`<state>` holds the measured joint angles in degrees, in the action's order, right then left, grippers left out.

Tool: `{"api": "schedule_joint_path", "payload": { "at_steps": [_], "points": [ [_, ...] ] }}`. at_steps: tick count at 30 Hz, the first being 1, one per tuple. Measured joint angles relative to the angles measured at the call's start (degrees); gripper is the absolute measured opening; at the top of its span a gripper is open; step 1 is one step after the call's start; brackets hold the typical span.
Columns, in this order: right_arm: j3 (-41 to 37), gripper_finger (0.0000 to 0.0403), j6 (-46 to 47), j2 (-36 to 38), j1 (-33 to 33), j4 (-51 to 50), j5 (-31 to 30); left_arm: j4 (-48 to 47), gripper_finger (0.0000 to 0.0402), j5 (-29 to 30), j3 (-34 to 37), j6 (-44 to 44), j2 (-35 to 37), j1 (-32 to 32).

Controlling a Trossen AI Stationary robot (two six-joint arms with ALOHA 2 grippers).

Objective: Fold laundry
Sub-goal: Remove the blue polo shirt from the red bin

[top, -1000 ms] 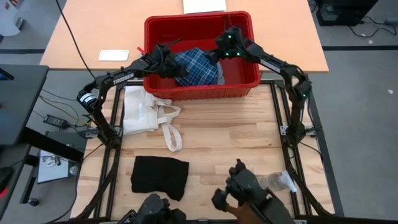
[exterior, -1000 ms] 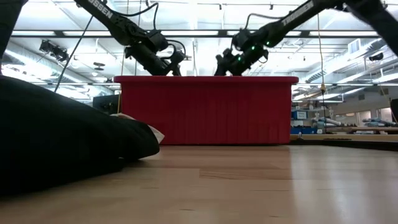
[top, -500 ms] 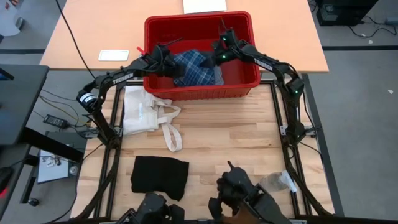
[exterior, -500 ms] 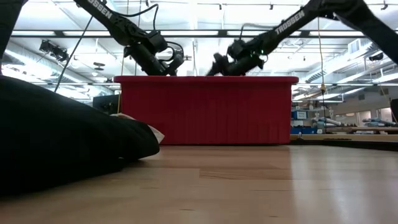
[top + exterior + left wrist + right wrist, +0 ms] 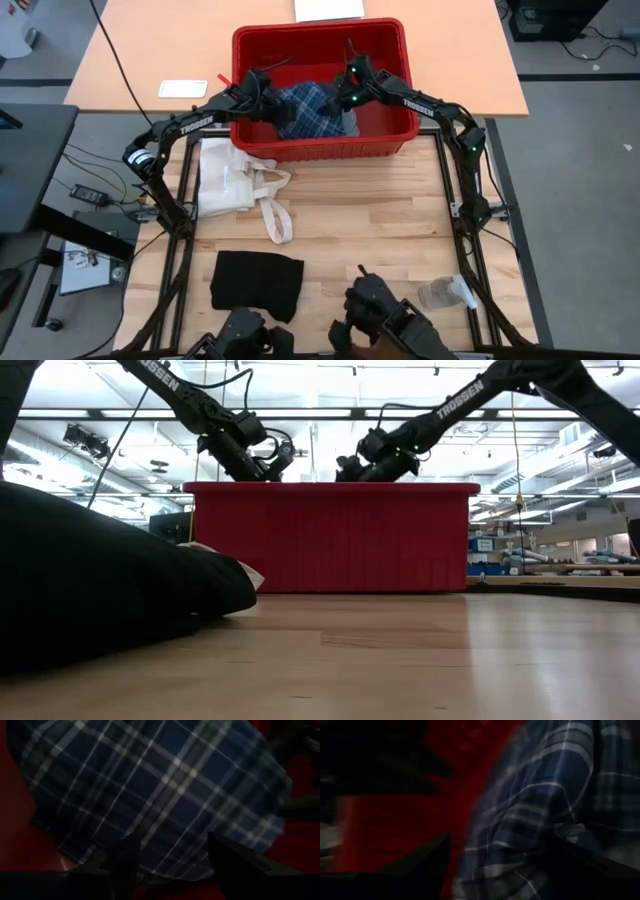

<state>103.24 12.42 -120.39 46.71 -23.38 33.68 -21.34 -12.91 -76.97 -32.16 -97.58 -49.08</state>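
Blue-and-white plaid shirt (image 5: 312, 108) bunched up in the red bin (image 5: 320, 150) near the top middle of the high view. Left gripper (image 5: 268, 100) at the shirt's left side, fingers apart with plaid cloth between them – right gripper (image 5: 343, 98) at its right side, fingers apart too. Black garment (image 5: 256, 283) flat on the table (image 5: 380, 215), lower left.

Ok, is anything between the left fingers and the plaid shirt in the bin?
Nothing visible. The left gripper has open fingers right at the plaid shirt, inside the red bin.
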Motion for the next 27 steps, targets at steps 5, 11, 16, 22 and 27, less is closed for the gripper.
{"api": "schedule_joint_path", "payload": {
  "at_steps": [5,11,16,22,27],
  "points": [
    [-0.1,0.0308,-0.1,-0.5,1.2,-2.3,-4.0,0.0,0.0233,-2.7,0.0,-0.6,0.0,0.0],
    [-0.2,0.0301,-3.2,-2.0,0.3,-3.5,-3.2,1.4,0.0233,-3.8,0.0,-1.1,0.1,0.0],
    [-0.4,0.0217,-6.8,-2.3,-1.5,-6.2,-10.2,2.9,0.0233,-5.5,0.0,-1.2,0.2,-0.9],
    [0.7,0.0031,-7.9,-2.3,-0.7,-6.7,-8.3,4.0,0.0233,-9.9,0.0,-1.8,0.5,-2.7],
    [5.4,0.0027,-4.7,-2.2,1.6,-11.5,-3.4,4.9,0.0233,-18.4,-1.5,-1.7,1.5,-5.9]
  ]
}}
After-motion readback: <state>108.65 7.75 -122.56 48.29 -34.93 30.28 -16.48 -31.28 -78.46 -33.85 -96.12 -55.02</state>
